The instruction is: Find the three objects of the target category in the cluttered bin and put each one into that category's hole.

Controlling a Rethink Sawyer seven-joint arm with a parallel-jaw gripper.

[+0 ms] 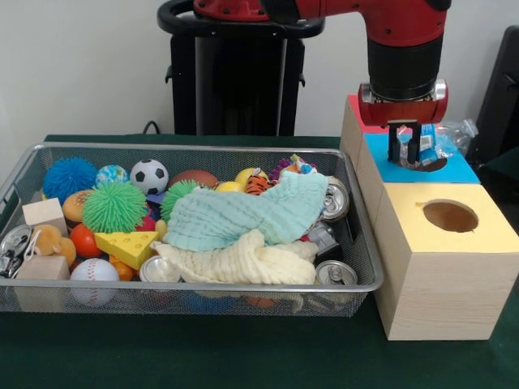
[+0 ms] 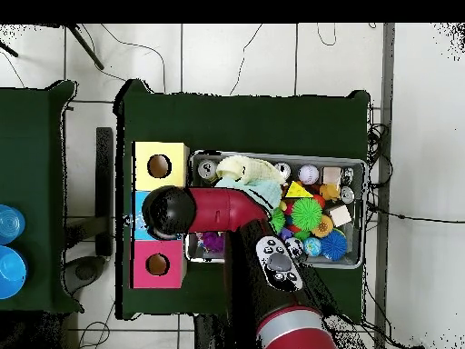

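One bottle (image 1: pixel 426 146) we find gripped by the closed gripper (image 1: pixel 405 154) directly over the blue box's hole (image 1: pixel 428 164). The bin (image 1: pixel 361 243), left of the boxes, is crowded to its rim; the yellow box (image 1: pixel 442 267) stands unobstructed nearest us.

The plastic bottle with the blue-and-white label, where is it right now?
In the front view, the clear plastic bottle with the blue-and-white label is at the right, in the gripper over the round hole of the blue-topped wooden box.
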